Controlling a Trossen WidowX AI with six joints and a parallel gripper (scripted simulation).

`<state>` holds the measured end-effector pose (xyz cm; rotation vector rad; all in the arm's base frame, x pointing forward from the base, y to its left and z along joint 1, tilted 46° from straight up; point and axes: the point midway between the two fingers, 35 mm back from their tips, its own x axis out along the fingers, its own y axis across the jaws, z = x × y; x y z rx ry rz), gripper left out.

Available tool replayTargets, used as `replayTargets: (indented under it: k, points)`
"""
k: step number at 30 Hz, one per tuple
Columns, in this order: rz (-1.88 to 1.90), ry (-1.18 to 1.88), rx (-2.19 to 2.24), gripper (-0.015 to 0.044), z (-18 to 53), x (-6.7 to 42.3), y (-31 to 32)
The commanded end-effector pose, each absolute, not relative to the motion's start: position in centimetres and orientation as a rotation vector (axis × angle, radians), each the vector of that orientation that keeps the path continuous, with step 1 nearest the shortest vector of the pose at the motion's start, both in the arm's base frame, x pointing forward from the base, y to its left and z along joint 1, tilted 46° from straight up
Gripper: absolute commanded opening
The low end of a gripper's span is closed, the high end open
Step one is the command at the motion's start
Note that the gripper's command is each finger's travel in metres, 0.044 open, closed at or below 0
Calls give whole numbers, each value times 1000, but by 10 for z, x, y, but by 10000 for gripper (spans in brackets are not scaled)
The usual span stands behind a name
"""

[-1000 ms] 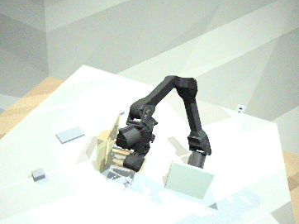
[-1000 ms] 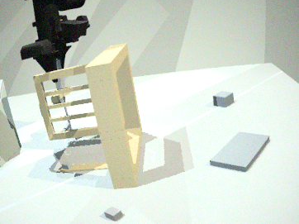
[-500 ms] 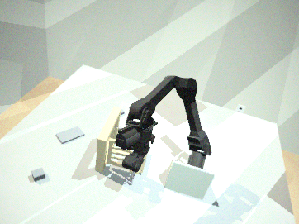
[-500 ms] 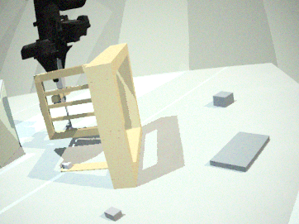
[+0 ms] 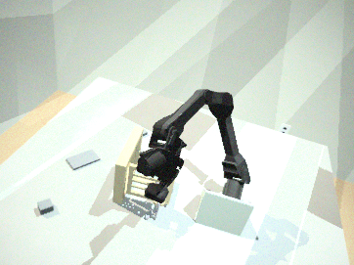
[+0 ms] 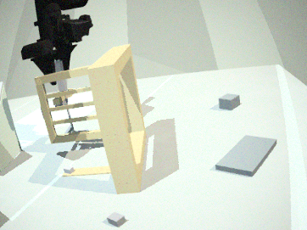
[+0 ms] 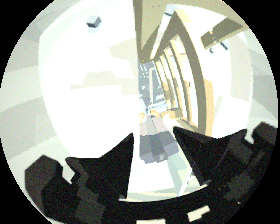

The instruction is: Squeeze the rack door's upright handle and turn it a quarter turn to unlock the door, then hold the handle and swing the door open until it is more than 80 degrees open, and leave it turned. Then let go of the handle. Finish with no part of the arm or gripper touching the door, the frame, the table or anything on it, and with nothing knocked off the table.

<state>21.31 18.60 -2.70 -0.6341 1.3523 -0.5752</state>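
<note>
The tan rack frame (image 5: 119, 179) (image 6: 111, 124) stands upright on the table. Its slatted door (image 6: 46, 111) (image 7: 197, 75) stands swung wide out from the frame, roughly square to it; the exact angle cannot be read. The pale grey handle (image 6: 62, 83) (image 7: 159, 142) is at the door's free side, and how far it is turned is unclear. My gripper (image 6: 63, 70) (image 7: 153, 131) is open, pointing down, with its fingers on either side of the handle's upper part and bright gaps beside it in the wrist view. In the top view the arm hides the fingers and the handle.
A pale green panel (image 5: 225, 212) (image 6: 6, 130) stands near the arm's base, beside the door's free side. A flat grey slab (image 5: 83, 159) (image 6: 247, 154), a grey block (image 5: 45, 206) (image 6: 229, 102) and a smaller block (image 6: 116, 219) lie beyond the frame.
</note>
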Motion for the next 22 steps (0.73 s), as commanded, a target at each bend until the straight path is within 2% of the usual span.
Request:
replayTargets:
  k: [1,22]
  points:
    - [-577,1352,-626,284,-24,213,191]
    - [-573,1353,-626,284,-6,210,211]
